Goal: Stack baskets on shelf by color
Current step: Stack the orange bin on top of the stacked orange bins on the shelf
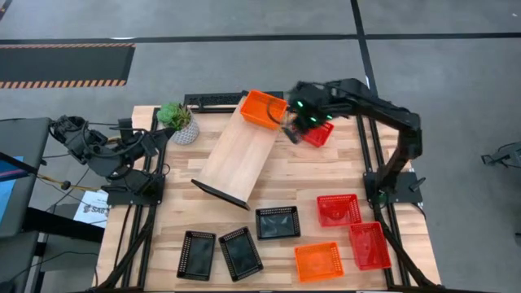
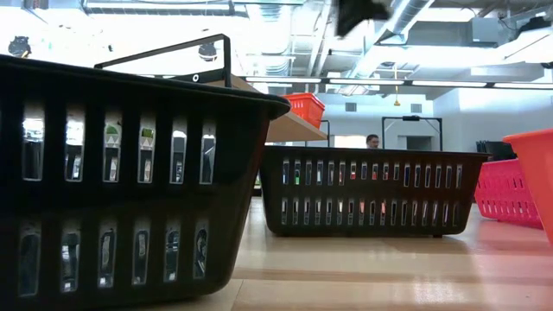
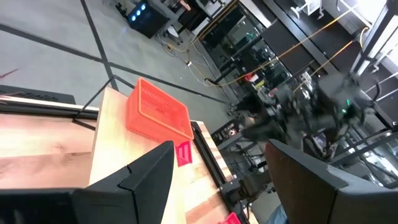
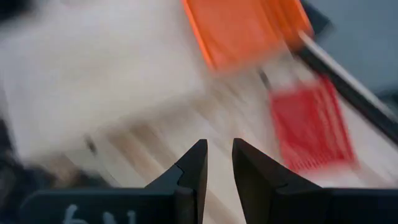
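Right hand near worktop's far edge, betw. orange basket on shelf and red basket; jaws narrow, empty. Baskets look light, stiff, thin mesh: pinch a rim wall. Left hand wide, idle at left edge.

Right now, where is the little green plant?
In the high view, the plant sits at the table's far left corner, just left of the shelf and beside the left arm.
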### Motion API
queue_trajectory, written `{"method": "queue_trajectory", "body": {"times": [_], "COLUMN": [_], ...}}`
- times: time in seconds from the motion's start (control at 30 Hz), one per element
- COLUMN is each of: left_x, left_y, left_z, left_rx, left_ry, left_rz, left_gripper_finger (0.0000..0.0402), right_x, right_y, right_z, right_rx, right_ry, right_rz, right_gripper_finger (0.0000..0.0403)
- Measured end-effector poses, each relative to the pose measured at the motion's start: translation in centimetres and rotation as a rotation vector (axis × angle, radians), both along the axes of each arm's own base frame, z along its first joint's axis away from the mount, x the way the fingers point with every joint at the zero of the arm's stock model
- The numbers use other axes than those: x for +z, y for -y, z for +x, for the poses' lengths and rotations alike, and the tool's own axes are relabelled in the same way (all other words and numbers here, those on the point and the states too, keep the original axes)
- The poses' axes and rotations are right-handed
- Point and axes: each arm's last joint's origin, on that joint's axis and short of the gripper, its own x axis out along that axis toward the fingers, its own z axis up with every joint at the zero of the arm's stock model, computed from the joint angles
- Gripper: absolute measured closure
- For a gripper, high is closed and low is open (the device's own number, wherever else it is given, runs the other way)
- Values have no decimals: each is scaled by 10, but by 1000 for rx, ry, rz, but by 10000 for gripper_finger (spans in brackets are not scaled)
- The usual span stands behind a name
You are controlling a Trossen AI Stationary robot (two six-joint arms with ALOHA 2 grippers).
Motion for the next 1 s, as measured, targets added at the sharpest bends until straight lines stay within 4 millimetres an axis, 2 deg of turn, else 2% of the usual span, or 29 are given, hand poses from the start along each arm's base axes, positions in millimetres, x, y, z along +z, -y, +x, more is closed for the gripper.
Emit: {"method": "queue_trajectory", "body": {"times": [0.07,0.2,0.27,0.37,0.53,0.67,0.83,1.0], "left_x": [0,0,0,0,0,0,0,0], "left_y": [0,0,0,0,0,0,-1,-2], "left_z": [0,0,0,0,0,0,0,1], "left_rx": [8,9,9,10,13,15,22,34], "left_ry": [2,3,3,8,20,25,24,21], "left_rz": [3,3,3,-3,-17,-23,-22,-28], "left_gripper_finger": [160,160,160,160,160,160,160,160], "right_x": [3,7,3,-15,-46,-77,-115,-137], "right_y": [-18,-66,-87,-117,-165,-201,-239,-260], "right_z": [-11,-29,-45,-62,-96,-110,-112,-102], "right_rx": [-26,49,44,-10,-145,-251,-136,123], "right_ry": [-45,51,15,-11,-68,-102,-158,-220], "right_rz": [-14,34,71,118,248,299,254,202], "right_gripper_finger": [305,305,301,283,228,187,167,174]}}
